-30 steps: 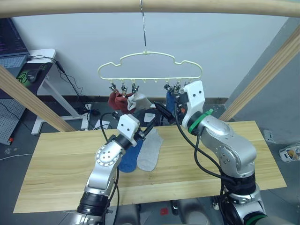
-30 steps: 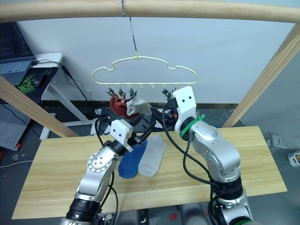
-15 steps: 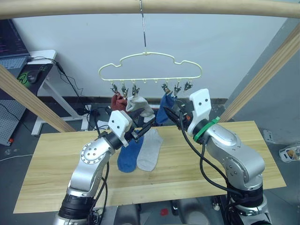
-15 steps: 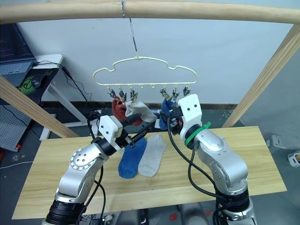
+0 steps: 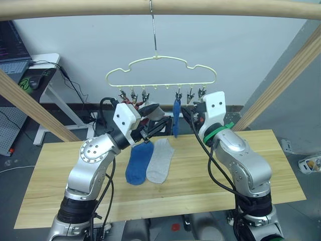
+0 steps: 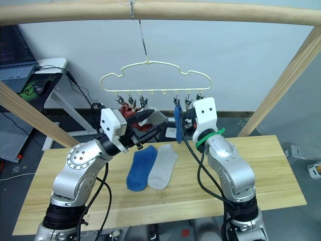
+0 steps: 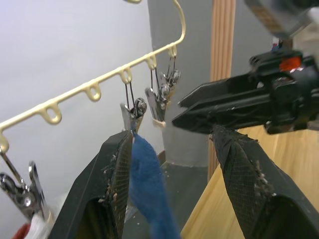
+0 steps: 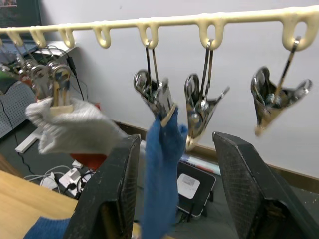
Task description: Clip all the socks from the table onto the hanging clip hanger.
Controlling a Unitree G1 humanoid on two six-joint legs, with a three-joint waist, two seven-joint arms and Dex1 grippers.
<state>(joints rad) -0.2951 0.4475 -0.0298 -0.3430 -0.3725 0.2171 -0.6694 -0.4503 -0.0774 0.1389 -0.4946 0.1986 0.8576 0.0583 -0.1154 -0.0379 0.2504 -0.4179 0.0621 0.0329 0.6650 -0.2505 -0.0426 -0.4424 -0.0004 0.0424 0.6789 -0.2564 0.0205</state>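
Since a second ago we are seeing our left arm lifting away from the desk [image 5: 60, 175], and the blue sock that the right arm was crowding is now hanging straight.

Going from largest to smallest: the desk is carrying two loose socks lying side by side and touching, a blue sock [image 5: 137, 164] and a grey sock [image 5: 160, 160]. Above it the clip hanger [image 5: 160, 75] is hanging by its hook from the wooden pole [image 5: 160, 8]. On its clips we are counting four socks: two red socks [image 5: 131, 108] and a grey hung sock [image 5: 153, 111] bunched at the robot's left, and a blue hung sock [image 5: 176, 118] on a middle clip. Two clips [image 8: 271, 99] beside it are standing bare.

Our left end effector [image 7: 172, 144] is spread wide and gripping nothing, just beside the blue hung sock. Our right end effector [image 8: 174, 144] is part shut, with the blue hung sock between its fingers, facing the clips.

We are judging the socks light, limp and a little stretchy; pinching the cuff edge should let the rest drape clear for clipping.

We are reading no writing or brand anywhere.
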